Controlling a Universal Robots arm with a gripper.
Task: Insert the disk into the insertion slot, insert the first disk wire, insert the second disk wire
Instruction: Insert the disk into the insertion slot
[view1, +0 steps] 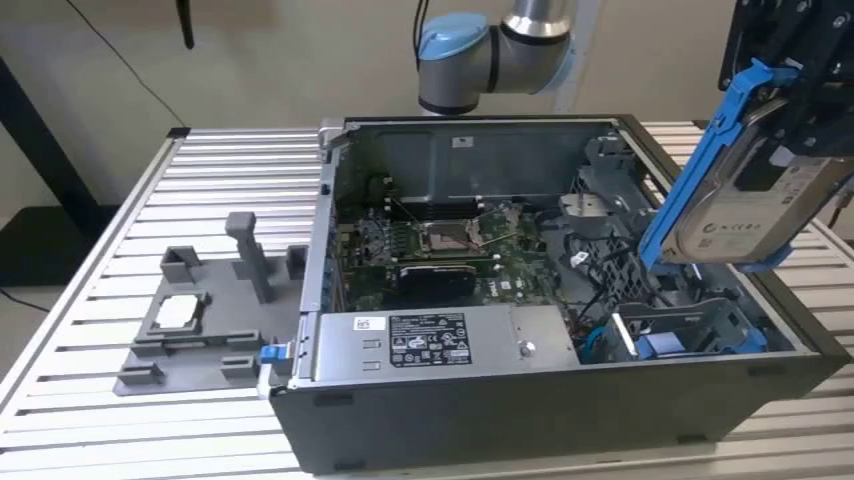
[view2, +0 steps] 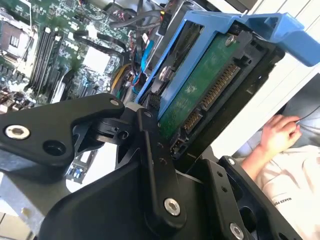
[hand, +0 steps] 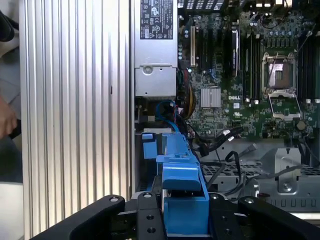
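While the end effector (hand: 185, 216) clamps the disk (view1: 742, 218) by its smooth blue plastic caddy, the silver drive hangs tilted in open air above the case (view1: 561, 425) rim at the exterior view's right, clear of the grey metal insertion slot (view1: 687, 325) below, near tangled black cables (view1: 603, 255)

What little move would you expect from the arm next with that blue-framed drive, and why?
Probably a small lowering toward the insertion slot. The gripper is shut on the disk, which hangs tilted above the open case, apart from the slot, so it likely must come down and line up.
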